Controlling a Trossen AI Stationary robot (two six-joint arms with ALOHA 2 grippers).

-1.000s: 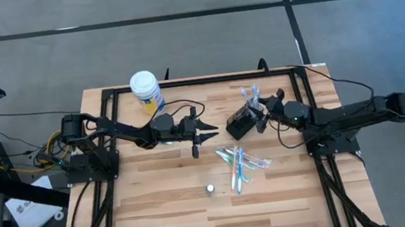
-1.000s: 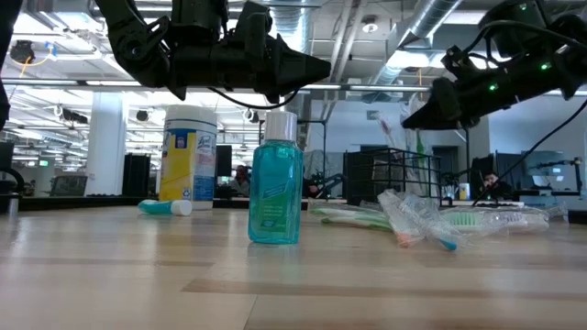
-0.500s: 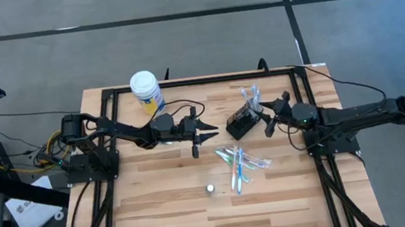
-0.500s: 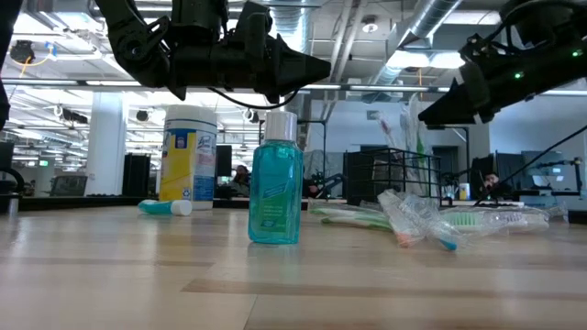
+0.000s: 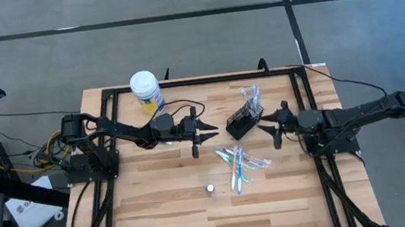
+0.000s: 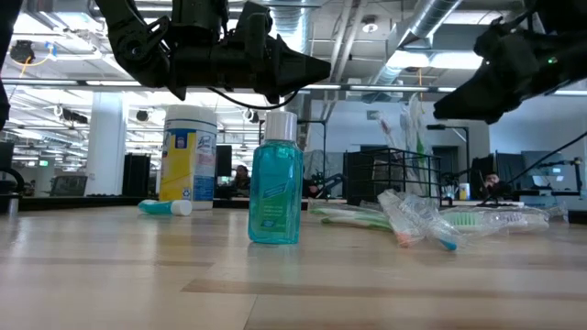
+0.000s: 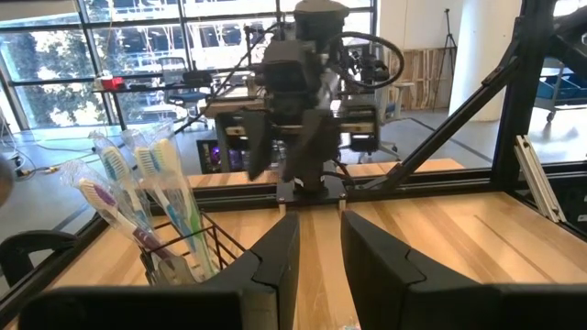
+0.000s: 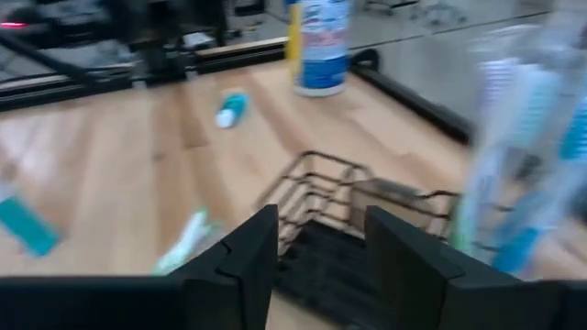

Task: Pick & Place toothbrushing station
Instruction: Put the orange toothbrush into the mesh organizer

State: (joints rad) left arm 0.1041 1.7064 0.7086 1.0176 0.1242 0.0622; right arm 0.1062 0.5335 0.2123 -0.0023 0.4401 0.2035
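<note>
The black wire-mesh holder [image 5: 245,118] stands on the wooden desk [image 5: 160,210] toward its far side, with packaged toothbrushes [image 5: 250,95] rising out of it; the left wrist view shows these brushes [image 7: 151,197] leaning in the holder's mesh [image 7: 206,252]. On the near side of the holder, a loose cluster of toothbrushes [image 5: 239,163] lies flat on the desk, some in clear wrapping. Farther toward the desk's near edge from the holder stands a teal bottle with a white cap [image 6: 275,179], seen from above as a small pale cap [image 5: 210,189]. The right claw [image 5: 275,130] hovers just beside the holder, on the side away from the jar, its two fingers spread apart and holding nothing; its wrist view looks over the holder's rim [image 8: 339,183]. The left claw [image 5: 207,136] waits on the holder's opposite side, above the desk, fingers narrowly parted with nothing between them. A small teal tube [image 6: 165,207] lies on the desk beside the white-lidded jar [image 5: 145,89], which stands well apart from the holder at the desk's far edge.
</note>
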